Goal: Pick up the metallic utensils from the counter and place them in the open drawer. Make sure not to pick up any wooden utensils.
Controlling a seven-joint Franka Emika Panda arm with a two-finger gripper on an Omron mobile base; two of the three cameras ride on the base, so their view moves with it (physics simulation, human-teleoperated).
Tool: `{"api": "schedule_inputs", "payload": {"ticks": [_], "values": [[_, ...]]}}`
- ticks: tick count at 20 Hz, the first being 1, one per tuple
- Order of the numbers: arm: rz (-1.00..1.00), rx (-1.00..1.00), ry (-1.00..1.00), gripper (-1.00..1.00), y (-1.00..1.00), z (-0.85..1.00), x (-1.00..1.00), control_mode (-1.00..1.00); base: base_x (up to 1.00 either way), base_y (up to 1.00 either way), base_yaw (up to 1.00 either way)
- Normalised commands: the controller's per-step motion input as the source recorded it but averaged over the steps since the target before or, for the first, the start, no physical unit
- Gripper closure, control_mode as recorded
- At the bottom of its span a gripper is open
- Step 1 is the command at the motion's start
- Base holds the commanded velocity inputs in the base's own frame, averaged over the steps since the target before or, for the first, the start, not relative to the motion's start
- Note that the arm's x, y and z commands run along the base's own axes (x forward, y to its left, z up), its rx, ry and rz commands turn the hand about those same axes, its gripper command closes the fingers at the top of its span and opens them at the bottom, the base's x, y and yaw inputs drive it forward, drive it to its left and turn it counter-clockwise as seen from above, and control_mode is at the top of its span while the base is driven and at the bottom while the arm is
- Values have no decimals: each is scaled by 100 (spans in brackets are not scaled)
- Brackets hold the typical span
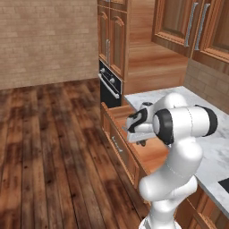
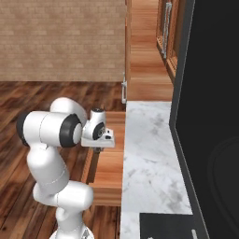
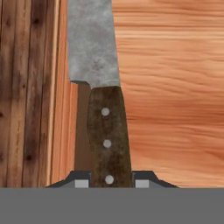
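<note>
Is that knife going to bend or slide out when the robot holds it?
Probably no bending: the knife has a flat silver blade and a riveted dark handle, so it looks stiff. The gripper pinches only the handle's end, so the blade's weight might tip it. It would likely not roll, being flat, if dropped into the open drawer.

Knife: mottled matt metal blade, dark wooden handle, 3 rivets.

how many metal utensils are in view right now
1: a knife, its dark handle clamped in the pincer above the open drawer, blade pointing away from the hand. Others may be hidden behind the arm.
</note>
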Motion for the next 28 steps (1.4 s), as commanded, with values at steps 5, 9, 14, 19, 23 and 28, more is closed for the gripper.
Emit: {"api": "schedule_inputs", "payload": {"ticks": [5, 9, 14, 19, 23, 28], "values": [[0, 0, -2, 100, 0, -26, 24, -100, 0, 0, 0], [0, 0, -2, 100, 2, -17, 19, -100, 0, 0, 0], [0, 0, -2, 100, 5, -13, 17, -100, 0, 0, 0], [0, 0, 0, 100, 5, 0, 0, -100, 0, 0, 0], [0, 0, -6, 100, 20, 0, 0, -100, 0, 0, 0], [0, 3, -13, 100, 24, 0, 0, -100, 0, 0, 0]]}}
